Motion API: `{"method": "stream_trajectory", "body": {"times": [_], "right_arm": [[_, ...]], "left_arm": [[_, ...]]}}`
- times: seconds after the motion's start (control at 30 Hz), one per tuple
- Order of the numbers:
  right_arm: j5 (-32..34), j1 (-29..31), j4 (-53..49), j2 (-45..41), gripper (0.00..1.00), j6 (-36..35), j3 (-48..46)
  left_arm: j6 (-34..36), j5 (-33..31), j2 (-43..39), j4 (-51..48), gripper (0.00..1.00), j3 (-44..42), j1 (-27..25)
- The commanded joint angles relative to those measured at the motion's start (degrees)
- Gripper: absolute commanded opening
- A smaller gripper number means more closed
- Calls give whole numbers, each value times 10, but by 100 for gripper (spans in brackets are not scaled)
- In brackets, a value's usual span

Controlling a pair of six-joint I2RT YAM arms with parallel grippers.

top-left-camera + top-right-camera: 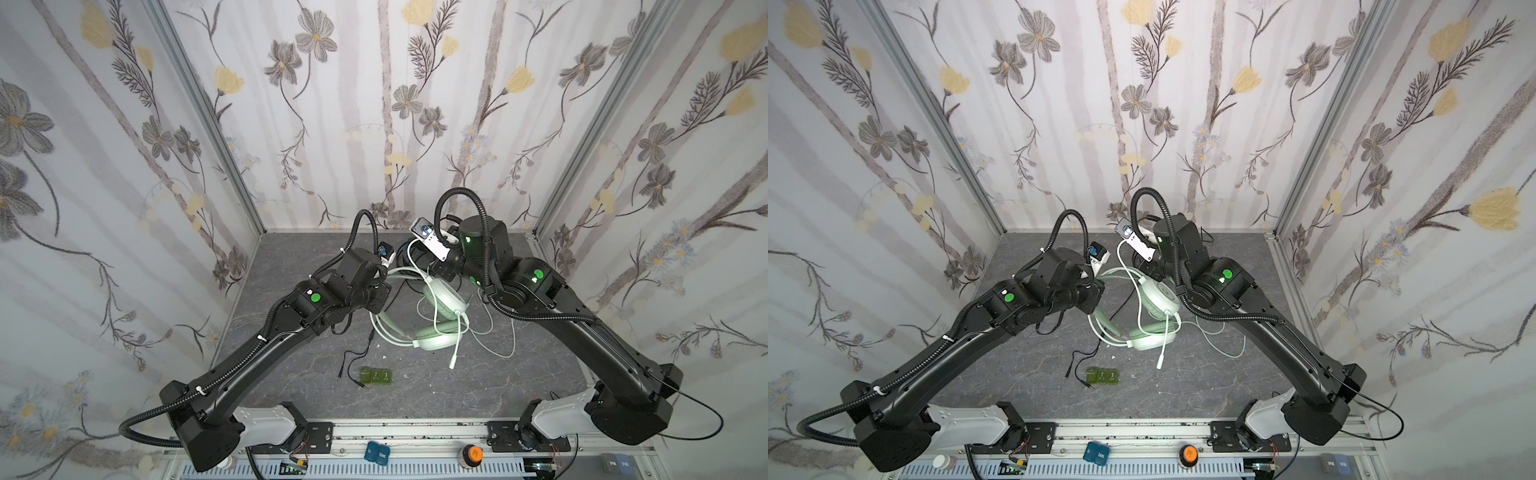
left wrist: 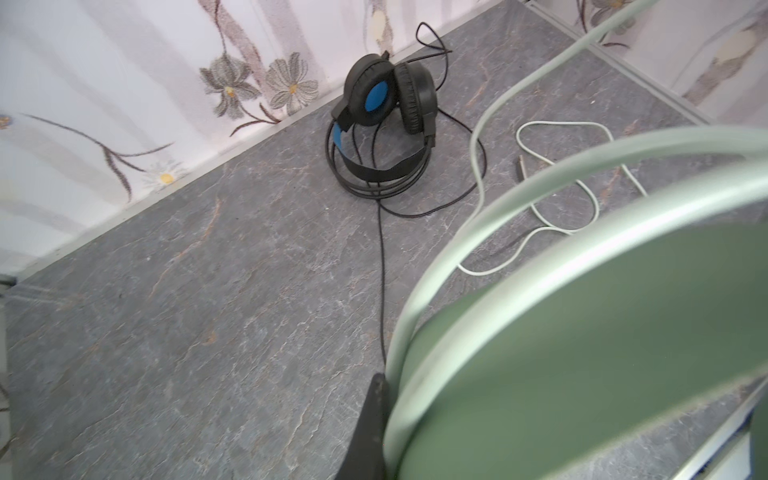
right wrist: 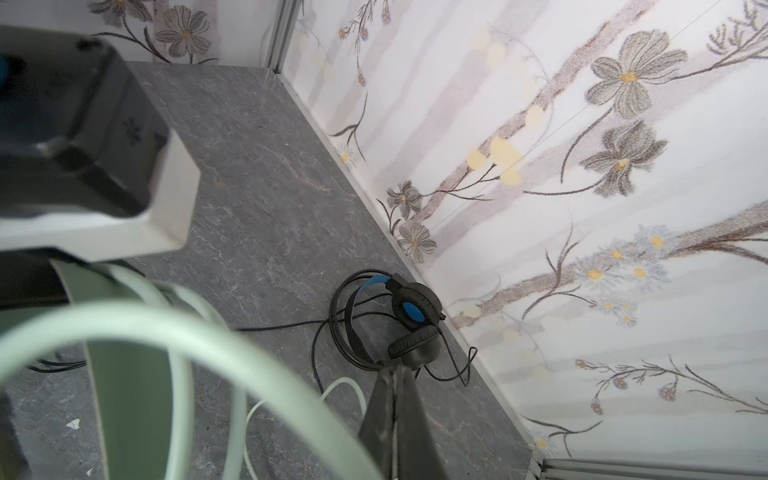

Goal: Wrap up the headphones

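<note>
Left gripper and right gripper both closed; any hold on mint headphones cannot be told.

The table has a grey stone pattern with thin pale veins. Walls with grey and yellow flowers close it on three sides. Three small green blocks lie in a row, touching each other, near the front middle in both top views. A metal rail runs along the front edge. Just in front of the rail lie a blue box and an orange knob, well apart.
</note>
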Motion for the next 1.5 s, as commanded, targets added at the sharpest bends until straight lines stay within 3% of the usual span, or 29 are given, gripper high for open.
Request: {"method": "stream_trajectory", "body": {"times": [0.0, 0.3, 0.5, 0.67, 1.03, 1.23, 1.47], "right_arm": [[-3, -22, 15, 22, 0, 45, 7], [-22, -56, 4, 38, 11, 80, 0], [-45, -69, 11, 31, 29, 104, -26], [-58, -78, 23, 15, 36, 114, -52], [-189, -114, 150, -74, 58, 158, -194], [-294, -152, 271, -147, 65, 193, -318], [-364, -168, 390, -181, 65, 253, -438]], "left_arm": [[-34, 40, -19, 55, 0, 11, -6], [-50, 68, -31, 66, 0, 21, -11], [-59, 77, -40, 76, 0, 21, -10], [-71, 76, -52, 82, 0, 13, -10], [-99, 85, -65, 101, 0, 52, -10], [-111, 71, -59, 95, 0, 92, -10], [-107, 8, -25, 35, 0, 173, -11]]}}
